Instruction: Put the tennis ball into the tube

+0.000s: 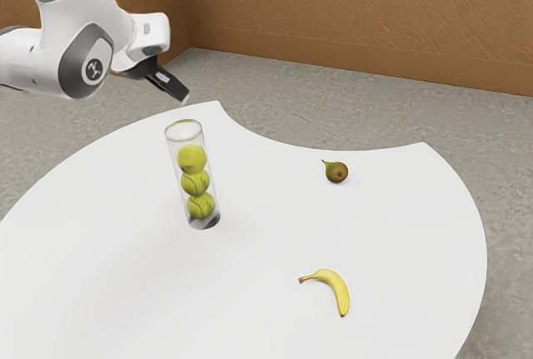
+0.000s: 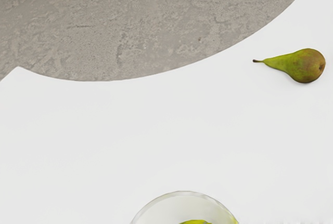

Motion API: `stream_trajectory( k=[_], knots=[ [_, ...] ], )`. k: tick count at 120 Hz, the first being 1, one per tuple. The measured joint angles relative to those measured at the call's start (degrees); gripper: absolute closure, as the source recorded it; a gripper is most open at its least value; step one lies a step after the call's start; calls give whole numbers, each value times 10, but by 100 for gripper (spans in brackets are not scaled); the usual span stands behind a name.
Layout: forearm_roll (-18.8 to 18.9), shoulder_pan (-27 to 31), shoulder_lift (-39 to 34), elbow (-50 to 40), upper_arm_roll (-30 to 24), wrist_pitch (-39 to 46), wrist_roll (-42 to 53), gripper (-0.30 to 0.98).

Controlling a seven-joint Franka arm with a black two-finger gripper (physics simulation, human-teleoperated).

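My black gripper (image 1: 181, 96) hangs tilted in the exterior view, above and slightly left of the clear tube (image 1: 181, 134) and apart from it. The tube stands on the white table with a dark base. Three yellow-green tennis balls are stacked inside: a top ball (image 1: 191, 158), a middle ball (image 1: 195, 181) and a bottom ball (image 1: 201, 206), all below the rim. In the wrist view the round mouth of the tube (image 2: 156, 211) and part of a tennis ball (image 2: 195, 222) within it appear. Whether the gripper is open or shut cannot be made out.
A pear (image 1: 336, 172), also in the wrist view as a green-brown pear (image 2: 307, 65), lies toward the table's curved inward edge. A banana (image 1: 336, 286) rests nearer the exterior camera. The white table (image 1: 250, 292) has a cut-in edge, with grey floor beyond.
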Motion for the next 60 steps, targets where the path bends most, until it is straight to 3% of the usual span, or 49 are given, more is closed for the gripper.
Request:
stream_trajectory(
  k=[34, 60],
  knots=[
    [1, -7, 7, 96, -48, -205, 16, 2],
    [23, -8, 2, 159, -60, -319, 24, 1]
  ],
)
